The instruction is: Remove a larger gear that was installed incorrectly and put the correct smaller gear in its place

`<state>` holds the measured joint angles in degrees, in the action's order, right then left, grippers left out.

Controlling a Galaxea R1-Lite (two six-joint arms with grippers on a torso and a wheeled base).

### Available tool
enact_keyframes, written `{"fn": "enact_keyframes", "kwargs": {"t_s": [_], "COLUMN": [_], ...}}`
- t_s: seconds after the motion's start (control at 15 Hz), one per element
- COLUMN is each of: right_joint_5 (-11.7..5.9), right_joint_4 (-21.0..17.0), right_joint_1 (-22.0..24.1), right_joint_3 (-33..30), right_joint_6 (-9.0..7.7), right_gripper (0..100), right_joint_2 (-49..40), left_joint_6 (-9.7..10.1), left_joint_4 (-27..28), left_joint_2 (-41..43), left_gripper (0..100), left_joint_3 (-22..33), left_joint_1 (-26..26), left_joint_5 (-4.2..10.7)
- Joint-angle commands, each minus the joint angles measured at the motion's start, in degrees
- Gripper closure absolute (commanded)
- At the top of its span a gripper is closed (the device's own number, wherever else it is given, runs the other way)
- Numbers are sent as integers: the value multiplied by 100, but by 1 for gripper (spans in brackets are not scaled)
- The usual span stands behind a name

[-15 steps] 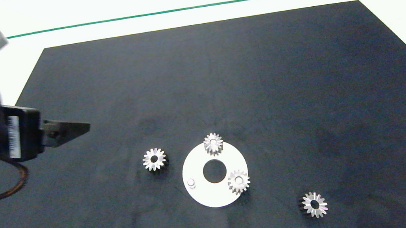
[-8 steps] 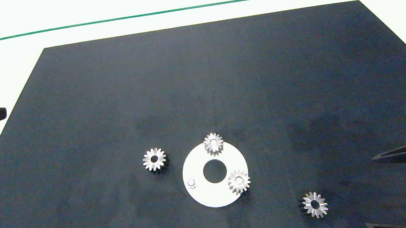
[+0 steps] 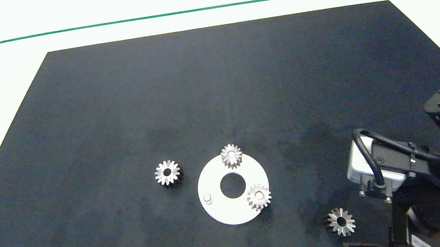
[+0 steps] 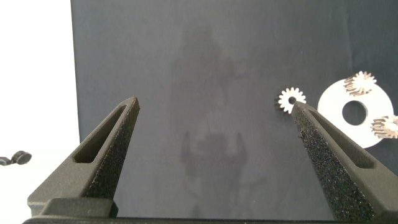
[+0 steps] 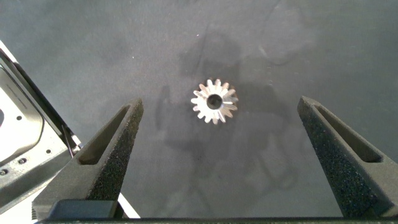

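While your right gripper (image 5: 214, 106) hangs with fingers spread wide above the smaller gear (image 3: 341, 222) lying on the black mat (image 3: 213, 77), the larger gear (image 3: 167, 172) sits just left of the white disc (image 3: 219, 209). Your left gripper (image 4: 214, 106), also wide open, is off at the mat's left edge.

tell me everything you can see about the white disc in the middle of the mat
The white disc is a flat, pale ring with a large round centre hole, lying flat on the black mat. It looks like plastic or painted metal. Two silver gears with pale centres sit on it, one at the far rim and one at the right rim, both overhanging the edge. A short bare peg stands near its left rim. Neither gripper touches it.
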<state>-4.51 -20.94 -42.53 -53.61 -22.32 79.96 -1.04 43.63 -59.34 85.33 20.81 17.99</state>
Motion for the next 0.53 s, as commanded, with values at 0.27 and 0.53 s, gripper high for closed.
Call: {"fn": "enact_keyframes", "kwargs": {"t_s": [0.27, 0.53], "right_joint_5": [-437, -437], "right_joint_4": [-15, -6], "right_joint_1": [-88, -132], "right_joint_3": [26, 97], "right_joint_6": [-18, -9], "right_gripper": [0, 0], "right_joint_2": [556, 635], "left_joint_6": [-63, -116], "left_joint_4": [84, 93], "left_joint_2": [142, 204], "left_gripper": [0, 0], "left_joint_3": [27, -8], "left_joint_1": [-77, -68], "left_joint_5": [11, 11]}}
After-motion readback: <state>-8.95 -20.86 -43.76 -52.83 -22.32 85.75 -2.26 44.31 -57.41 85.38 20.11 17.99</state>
